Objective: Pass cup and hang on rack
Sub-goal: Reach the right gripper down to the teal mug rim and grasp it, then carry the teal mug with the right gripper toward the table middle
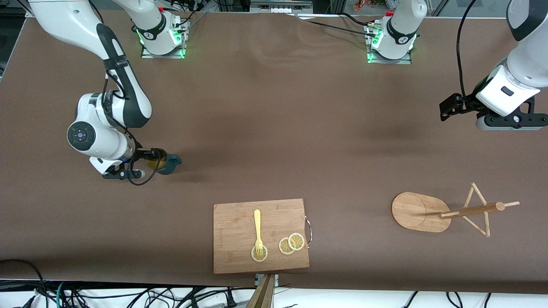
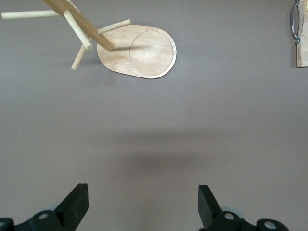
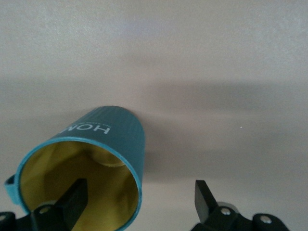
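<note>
The teal cup point(image 1: 168, 164) sits on the brown table toward the right arm's end, its yellow mouth turned to my right gripper point(image 1: 147, 162). In the right wrist view one finger point(image 3: 74, 197) is inside the cup point(image 3: 103, 139) and the other is outside, so the rim wall lies between the open jaws. The wooden rack point(image 1: 419, 211) stands toward the left arm's end, with its post and thin pegs point(image 1: 479, 209) above an oval base. My left gripper point(image 1: 509, 123) waits in the air over bare table, open and empty point(image 2: 143, 192). The rack point(image 2: 139, 50) also shows in its wrist view.
A rectangular wooden cutting board point(image 1: 239, 222) lies near the table's front edge, between cup and rack. It carries a yellow fork point(image 1: 257, 226) and lemon slices point(image 1: 291, 244). Its handled corner point(image 2: 302, 48) shows in the left wrist view. Cables run below the front edge.
</note>
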{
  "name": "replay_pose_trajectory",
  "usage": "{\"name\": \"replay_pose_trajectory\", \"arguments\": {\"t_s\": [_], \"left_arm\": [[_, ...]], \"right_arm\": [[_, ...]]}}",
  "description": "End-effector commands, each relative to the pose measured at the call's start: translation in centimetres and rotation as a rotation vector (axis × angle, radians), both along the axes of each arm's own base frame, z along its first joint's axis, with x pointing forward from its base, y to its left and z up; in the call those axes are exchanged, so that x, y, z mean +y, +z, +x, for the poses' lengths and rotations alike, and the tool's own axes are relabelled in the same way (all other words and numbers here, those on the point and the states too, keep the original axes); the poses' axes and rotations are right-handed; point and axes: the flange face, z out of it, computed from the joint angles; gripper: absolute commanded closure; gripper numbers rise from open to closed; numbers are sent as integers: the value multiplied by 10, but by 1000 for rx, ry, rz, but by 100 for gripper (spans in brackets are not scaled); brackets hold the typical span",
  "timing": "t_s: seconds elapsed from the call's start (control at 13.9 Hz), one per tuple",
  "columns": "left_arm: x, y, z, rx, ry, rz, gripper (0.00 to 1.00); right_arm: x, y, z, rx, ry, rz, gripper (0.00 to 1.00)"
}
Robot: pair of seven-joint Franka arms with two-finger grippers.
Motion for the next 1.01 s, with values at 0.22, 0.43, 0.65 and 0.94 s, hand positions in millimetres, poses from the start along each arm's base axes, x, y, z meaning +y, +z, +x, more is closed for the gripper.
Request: {"name": "replay_pose_trajectory", "arguments": {"t_s": [0.22,0.43,0.65,0.94], "left_arm": [[-1,3,2,-5,-11,-16,0],[-2,3,2,-5,-11,-16,0],[-1,3,2,-5,-9,-16,0],[-2,3,2,-5,-11,-16,0]], "right_arm": [[1,5,0,-15,-25,9,100],[1,11,4,-27,-25,12,100],[11,31,17,-69,2,23,100],[88,81,32,-74,-26,61,100]]}}
